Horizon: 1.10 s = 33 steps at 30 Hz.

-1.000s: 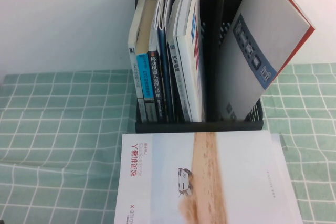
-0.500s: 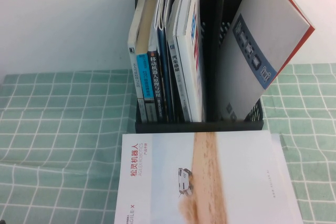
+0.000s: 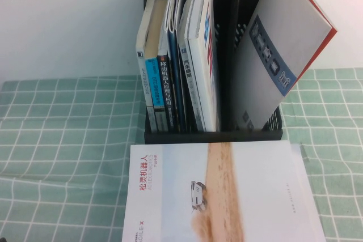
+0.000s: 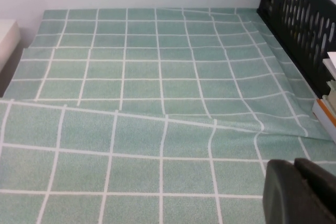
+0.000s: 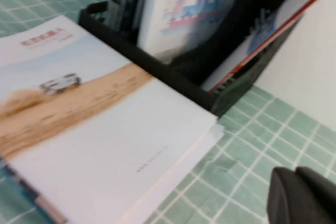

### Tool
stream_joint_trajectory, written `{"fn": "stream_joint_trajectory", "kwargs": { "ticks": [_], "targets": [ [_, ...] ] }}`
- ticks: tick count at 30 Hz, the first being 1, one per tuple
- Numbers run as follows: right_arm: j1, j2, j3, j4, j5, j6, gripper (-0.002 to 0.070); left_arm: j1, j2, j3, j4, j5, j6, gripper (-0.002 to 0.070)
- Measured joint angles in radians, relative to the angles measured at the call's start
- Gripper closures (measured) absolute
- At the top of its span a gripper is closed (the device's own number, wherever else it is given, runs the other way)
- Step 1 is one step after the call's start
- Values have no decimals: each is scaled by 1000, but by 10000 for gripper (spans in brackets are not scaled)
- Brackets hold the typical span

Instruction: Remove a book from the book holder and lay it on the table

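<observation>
The book (image 3: 227,196), white with a sandy tan band, a tiny white vehicle and a red title, lies flat on the table (image 3: 62,140) just in front of the book holder (image 3: 212,136). It also shows in the right wrist view, book (image 5: 105,129) before the holder's low bar (image 5: 157,72). My right gripper (image 5: 295,174) hovers shut and empty over the green cloth (image 5: 252,156) beside the book's corner. My left gripper (image 4: 295,165) is shut and empty above bare cloth (image 4: 131,129), with the holder's perforated side (image 4: 299,30) off to one side. Neither gripper appears in the high view.
Several upright books (image 3: 181,72) fill the holder's left compartment. A grey-covered, red-edged book (image 3: 283,43) leans in the right one. A white wall stands behind. A raised fold in the cloth (image 4: 157,119) runs across the table on the left side.
In the high view the book holder and the flat book sit very slightly further left than before. Nothing else differs.
</observation>
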Motion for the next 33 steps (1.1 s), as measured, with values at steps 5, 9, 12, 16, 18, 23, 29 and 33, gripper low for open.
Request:
{"fn": "stream_joint_trajectory", "kwargs": {
  "ticks": [5,9,12,16,18,23,29,33],
  "targets": [
    [-263,-33,47,48,-123,-2,678,0,0,0,0,0,0,676],
    [-491,-50,161,90,-249,-23,678,0,-2,0,0,0,0,676],
    [-606,-50,233,93,-290,-36,678,0,-2,0,-2,0,0,676],
    [-660,-50,243,94,-214,-45,678,0,-2,0,-2,0,0,676],
    [-664,-50,243,105,-153,-49,678,0,-2,0,-2,0,0,676],
    [-665,-50,243,151,-124,-49,678,0,-2,0,-2,0,0,676],
    [-666,-50,243,182,-124,-34,678,0,-2,0,-2,0,0,676],
    [-672,-50,243,195,-124,-24,678,0,-2,0,-2,0,0,676]
  ]
}}
